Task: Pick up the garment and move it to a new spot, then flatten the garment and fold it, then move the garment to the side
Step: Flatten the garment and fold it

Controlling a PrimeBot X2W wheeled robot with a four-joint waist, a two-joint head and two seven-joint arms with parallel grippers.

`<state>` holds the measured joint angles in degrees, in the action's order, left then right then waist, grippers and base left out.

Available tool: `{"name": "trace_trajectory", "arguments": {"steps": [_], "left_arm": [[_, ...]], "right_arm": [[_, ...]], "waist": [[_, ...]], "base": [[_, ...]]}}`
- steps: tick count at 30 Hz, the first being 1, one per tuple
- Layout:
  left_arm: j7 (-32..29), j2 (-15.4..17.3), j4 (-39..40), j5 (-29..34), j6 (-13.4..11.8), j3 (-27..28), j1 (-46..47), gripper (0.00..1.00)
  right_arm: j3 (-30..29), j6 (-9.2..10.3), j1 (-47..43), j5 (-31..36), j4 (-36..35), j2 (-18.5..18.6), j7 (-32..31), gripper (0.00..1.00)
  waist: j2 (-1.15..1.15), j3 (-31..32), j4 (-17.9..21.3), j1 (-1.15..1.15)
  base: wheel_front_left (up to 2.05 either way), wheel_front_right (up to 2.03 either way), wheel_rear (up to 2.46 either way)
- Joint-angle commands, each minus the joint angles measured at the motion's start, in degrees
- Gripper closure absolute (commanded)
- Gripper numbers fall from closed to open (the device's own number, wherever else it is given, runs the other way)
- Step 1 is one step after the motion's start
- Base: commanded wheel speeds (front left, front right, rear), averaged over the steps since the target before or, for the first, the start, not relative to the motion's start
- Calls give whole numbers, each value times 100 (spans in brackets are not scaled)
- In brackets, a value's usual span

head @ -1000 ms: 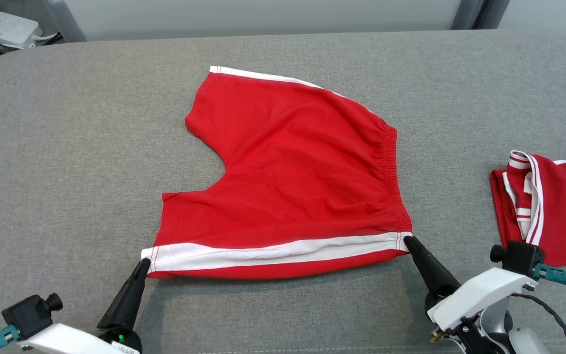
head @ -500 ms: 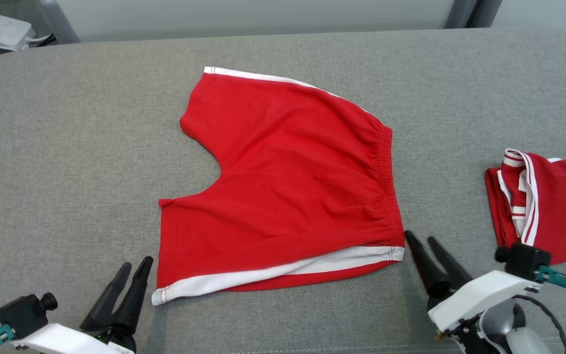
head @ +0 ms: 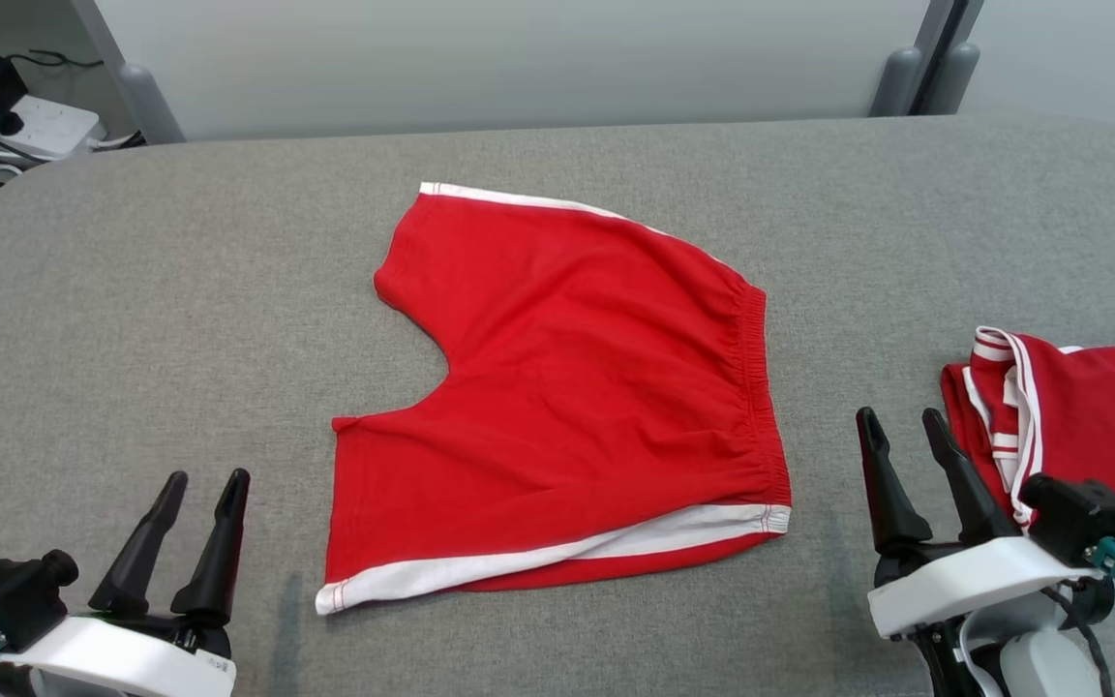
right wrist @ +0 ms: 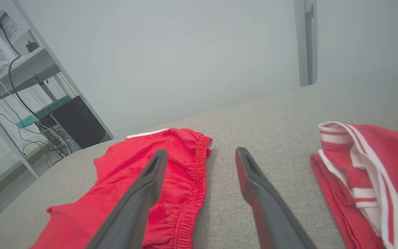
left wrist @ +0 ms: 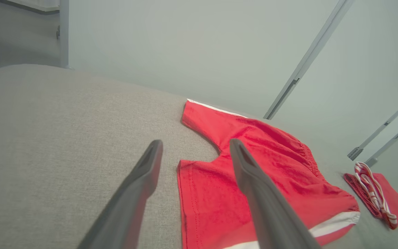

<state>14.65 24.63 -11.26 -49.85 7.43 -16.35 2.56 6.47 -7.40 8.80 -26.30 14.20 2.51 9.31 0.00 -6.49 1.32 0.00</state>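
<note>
The garment (head: pixel 577 407) is a pair of red shorts with white side stripes, spread flat on the grey padded table, waistband to the right and leg openings to the left. It also lies ahead in the left wrist view (left wrist: pixel 247 180) and the right wrist view (right wrist: pixel 171 180). My left gripper (head: pixel 204 482) stands open at the lower left, apart from the shorts' near left corner, nothing between its fingers. My right gripper (head: pixel 901 418) stands open at the lower right, just right of the waistband, also empty.
A second red garment with white stripes (head: pixel 1070 426) lies folded at the table's right edge, close to my right gripper; it appears too in the right wrist view (right wrist: pixel 368 186). Cables and a power strip (head: pixel 6 121) sit beyond the table's far left corner.
Both grippers opened and let go of the shorts' near corners, then drew back and outward. The near striped edge dropped onto the table. The head camera also tilted, shifting the whole picture down.
</note>
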Motion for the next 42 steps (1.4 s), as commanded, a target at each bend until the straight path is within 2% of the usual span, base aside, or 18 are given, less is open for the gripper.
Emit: {"name": "trace_trajectory", "arguments": {"steps": [1,5,11,13,25,35,42], "left_arm": [[35,94,72,188,6,350,63,0],[35,-222,126,892,6,764,-47,0],[35,-482,36,1405,6,953,-218,0],[35,-625,-54,1778,6,1103,-292,0],[35,-992,-357,2335,6,1529,-467,0],[35,-1105,-425,2919,6,1664,-633,0],[35,-1184,-520,3001,6,1711,-672,0]], "right_arm": [[140,-9,96,164,-79,37,135,0],[189,-9,29,444,61,37,396,0],[188,-9,-134,671,228,37,516,0],[168,-9,-223,859,296,37,546,0],[-33,-9,-418,1522,365,37,567,0],[81,-9,-653,1957,527,37,568,0],[28,-9,-642,2020,617,37,568,0]], "waist": [[0,50,-4,0],[0,228,-16,0],[0,506,-26,0],[0,611,-42,0],[0,891,-84,0],[0,960,-90,0],[0,924,-76,0]], "base": [[0,0,0],[0,0,0],[0,0,0],[0,0,0],[0,0,0],[0,0,0],[0,0,0]]}}
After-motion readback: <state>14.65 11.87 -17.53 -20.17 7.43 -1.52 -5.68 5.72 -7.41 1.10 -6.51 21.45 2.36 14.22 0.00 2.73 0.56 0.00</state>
